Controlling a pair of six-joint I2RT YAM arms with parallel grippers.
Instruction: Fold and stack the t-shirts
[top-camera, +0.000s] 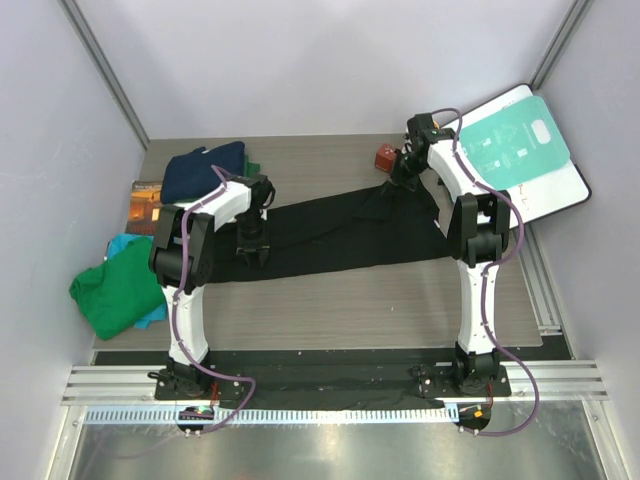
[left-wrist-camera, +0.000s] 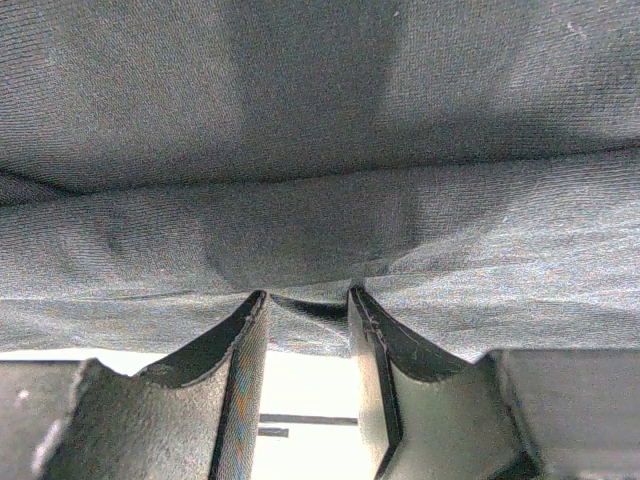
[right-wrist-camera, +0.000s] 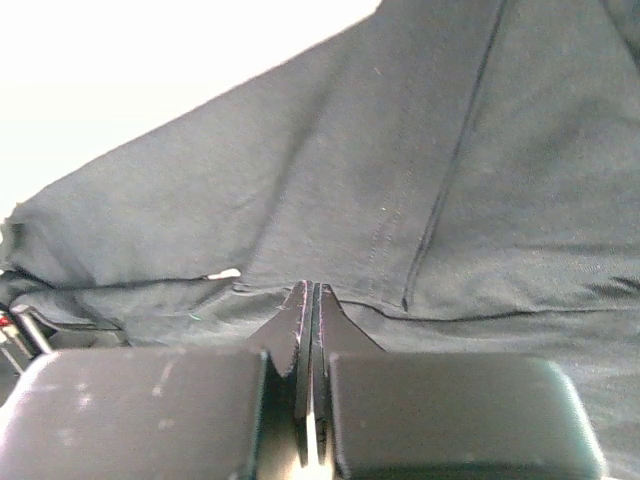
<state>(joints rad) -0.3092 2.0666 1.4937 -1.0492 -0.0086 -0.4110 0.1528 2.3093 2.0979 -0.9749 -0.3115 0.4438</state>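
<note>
**Mia:** Where is the black t-shirt (top-camera: 340, 235)?

**Ben:** It lies across the middle of the table (top-camera: 350, 310). It is pulled out long from side to side, like a dark band between the two arms.

**Mia:** What is the left gripper (left-wrist-camera: 305, 302) doing?

**Ben:** Its fingers (left-wrist-camera: 235, 370) stand a little apart. A thick fold of the black cloth lies against the tips. It is at the left part of the shirt but does not hold it.

**Mia:** And the right gripper (right-wrist-camera: 312, 292)?

**Ben:** Its two tips are pressed tight together with no gap. They pinch the edge of the black t-shirt next to a sewn seam. That is at the far right end of the shirt.

**Mia:** Are there more shirts?

**Ben:** Yes. A navy t-shirt (top-camera: 203, 170) sits in a bundle at the far left of the table. A green t-shirt (top-camera: 118, 292) lies in a heap at the left edge. A teal t-shirt (top-camera: 125, 245) peeks out from under the green one.

**Mia:** What else can you see?

**Ben:** A book (top-camera: 147, 205) lies between the navy bundle and the teal shirt. A teal and white board (top-camera: 520, 150) sits at the far right corner. A small red-brown thing (top-camera: 385, 157) is just beside the right gripper. I cannot tell what it is.
</note>
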